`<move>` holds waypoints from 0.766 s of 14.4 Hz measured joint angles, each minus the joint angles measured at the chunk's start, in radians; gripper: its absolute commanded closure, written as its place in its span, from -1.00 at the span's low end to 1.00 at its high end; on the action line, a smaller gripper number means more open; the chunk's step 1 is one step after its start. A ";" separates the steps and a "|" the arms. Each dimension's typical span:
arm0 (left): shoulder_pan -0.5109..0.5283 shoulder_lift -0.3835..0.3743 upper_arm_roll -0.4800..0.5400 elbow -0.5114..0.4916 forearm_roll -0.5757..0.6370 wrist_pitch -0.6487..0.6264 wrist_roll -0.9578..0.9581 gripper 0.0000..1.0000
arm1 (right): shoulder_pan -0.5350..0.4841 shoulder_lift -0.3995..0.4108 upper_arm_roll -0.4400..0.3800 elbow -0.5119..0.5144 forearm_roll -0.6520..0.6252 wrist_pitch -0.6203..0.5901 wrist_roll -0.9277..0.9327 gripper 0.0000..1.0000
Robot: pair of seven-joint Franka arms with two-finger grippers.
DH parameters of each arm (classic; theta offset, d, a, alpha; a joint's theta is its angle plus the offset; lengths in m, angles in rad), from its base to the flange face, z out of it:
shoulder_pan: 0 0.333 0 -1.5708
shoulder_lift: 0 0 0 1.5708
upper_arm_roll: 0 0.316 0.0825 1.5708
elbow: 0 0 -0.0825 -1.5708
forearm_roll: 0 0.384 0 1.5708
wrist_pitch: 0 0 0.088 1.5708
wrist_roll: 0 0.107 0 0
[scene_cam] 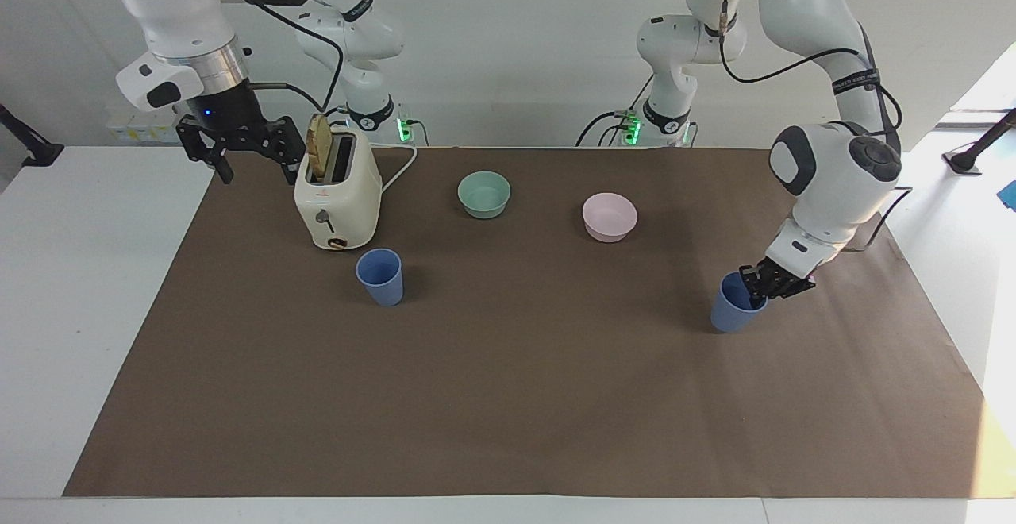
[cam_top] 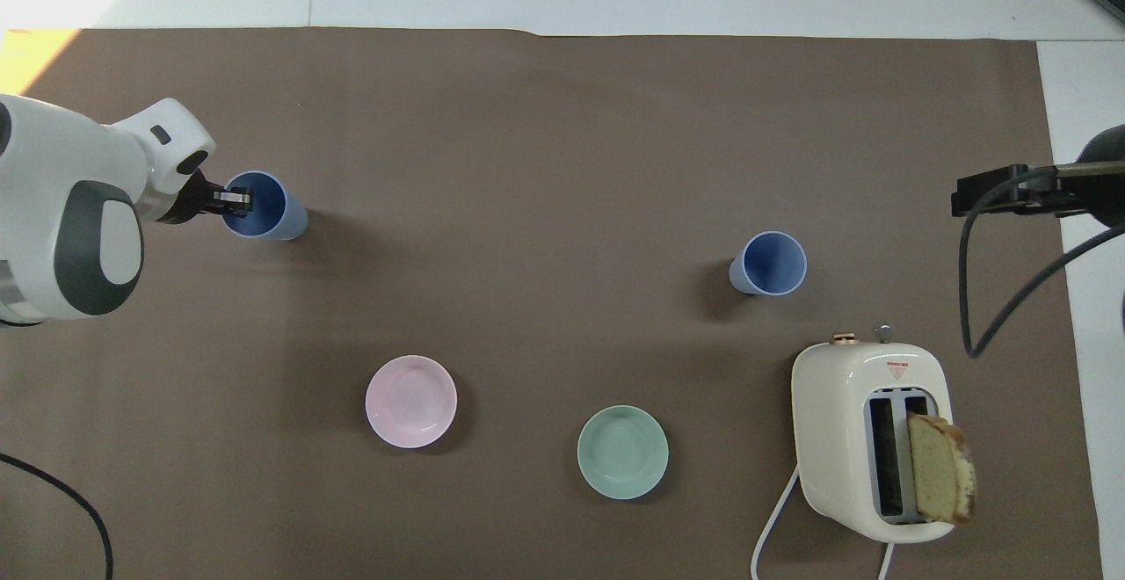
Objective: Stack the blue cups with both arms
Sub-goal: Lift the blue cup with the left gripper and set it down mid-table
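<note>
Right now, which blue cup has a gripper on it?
The blue cup at the left arm's end: the left gripper grips its rim. The other cup, by the toaster, stands free.

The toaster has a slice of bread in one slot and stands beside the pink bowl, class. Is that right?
Not quite. The toaster does hold a slice of bread in one slot, but the bowl beside it is the teal-green bowl; the pink bowl sits beside that one, toward the left arm's end. The facing view shows it.

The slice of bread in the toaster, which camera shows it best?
The overhead view: the bread slice shows its broad face, standing up out of one slot of the toaster. In the facing view the bread slice appears edge-on and narrow, just above the toaster.
</note>
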 measured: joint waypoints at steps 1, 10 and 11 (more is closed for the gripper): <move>-0.039 0.000 -0.003 0.002 0.000 0.001 -0.060 1.00 | 0.000 0.000 0.000 0.000 0.000 0.000 0.000 -1.00; -0.413 0.016 -0.012 -0.014 0.000 0.096 -0.519 1.00 | 0.000 0.000 0.000 0.000 0.000 0.000 0.000 -1.00; -0.435 0.018 -0.012 -0.015 0.000 0.100 -0.540 1.00 | 0.000 0.000 0.000 0.000 0.000 0.000 0.000 -1.00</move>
